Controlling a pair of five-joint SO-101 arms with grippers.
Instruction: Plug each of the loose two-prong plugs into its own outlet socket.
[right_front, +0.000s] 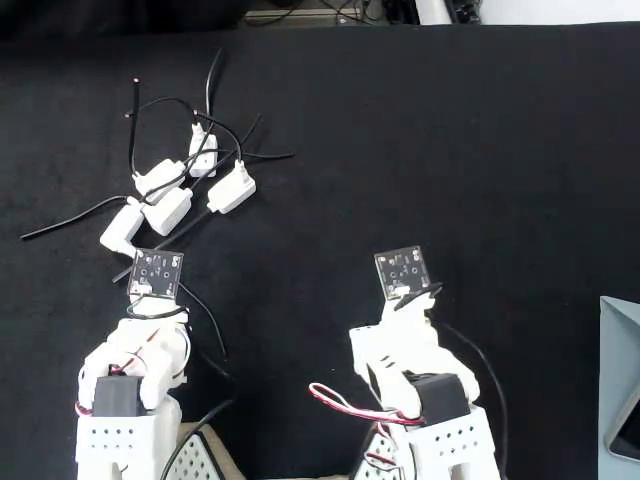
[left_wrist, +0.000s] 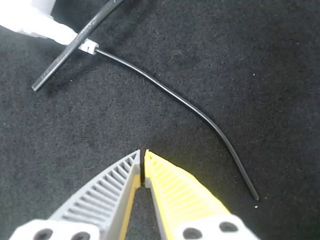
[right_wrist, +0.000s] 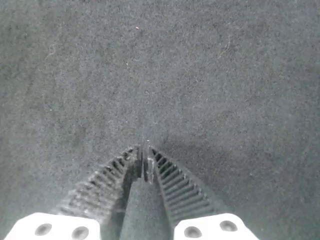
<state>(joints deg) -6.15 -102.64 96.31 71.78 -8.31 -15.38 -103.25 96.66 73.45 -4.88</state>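
Check that both arms sit folded at the near edge of the table, side by side, each wrist tipped down toward its black cloth. The left gripper has its grey and yellow fingers pressed together at the tips, gripping nothing, and points down at the cloth. Just beyond it, a thin black cable runs from a white plug. The right gripper likewise has its dark fingers closed tip to tip, empty, over the cloth. In the high view, locate the white plugs tangled with their cables just ahead of the left arm, well apart from the right arm
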